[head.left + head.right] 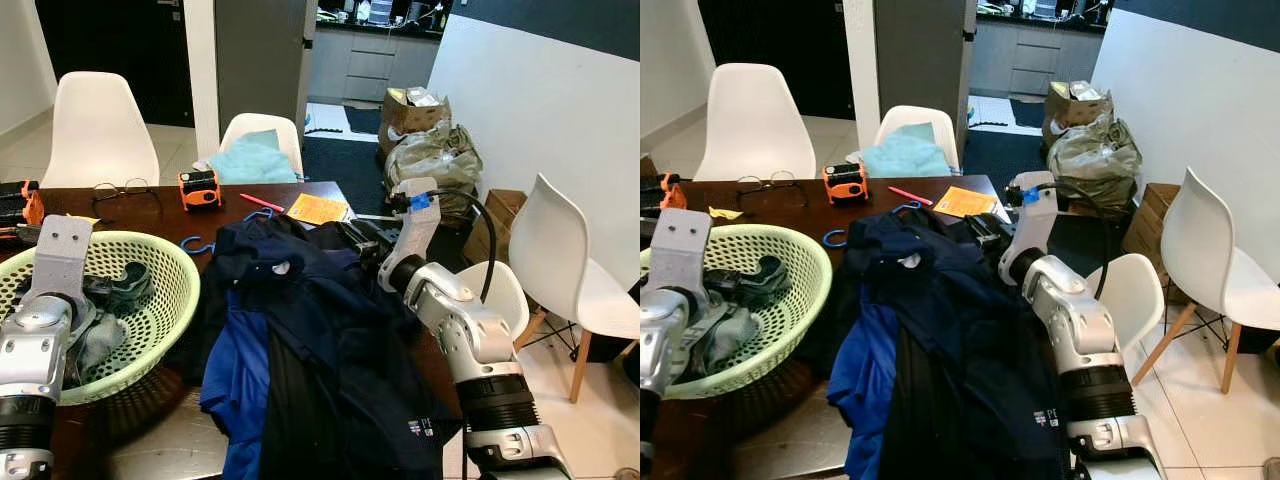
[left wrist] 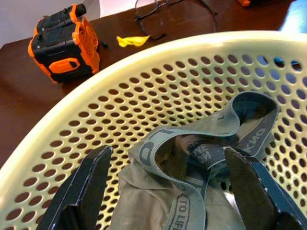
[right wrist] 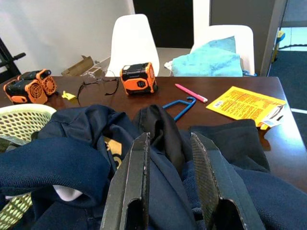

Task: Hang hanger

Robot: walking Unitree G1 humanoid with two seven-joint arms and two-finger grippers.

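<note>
A dark brown table [image 1: 150, 205] stood in front of the robot, with a big pile of dark blue clothes [image 1: 310, 350] lying on it. The blue hanger [image 3: 181, 106] lay flat on the table at the far side of that pile. Part of it was tucked under the cloth, and its hook [image 1: 196, 245] poked out on the left, near the green basket [image 1: 170, 300]. The right gripper [image 3: 168, 182] hung high over the clothes, pointing toward the hanger. Its two black fingers were a little way apart and held nothing. The left gripper [image 2: 168, 191] was over the basket with its fingers wide open, empty too, just above some grey-green clothes [image 2: 201, 163] inside. From where I stood, the step looked like reaching for the hanger to pick it up. To do it well, I think the right gripper should go further over the pile and come down on the bare blue bar, not on the cloth. It should close only when the bar sits between both fingers. Then it should lift slowly, because the clothes may be hooked on the hanger and could drag along. Orange tools [image 3: 138, 77], glasses [image 3: 98, 86], a pink pen [image 3: 191, 92] and a yellow paper [image 3: 244, 103] lay nearby, so the arm should stay clear of them.
</note>
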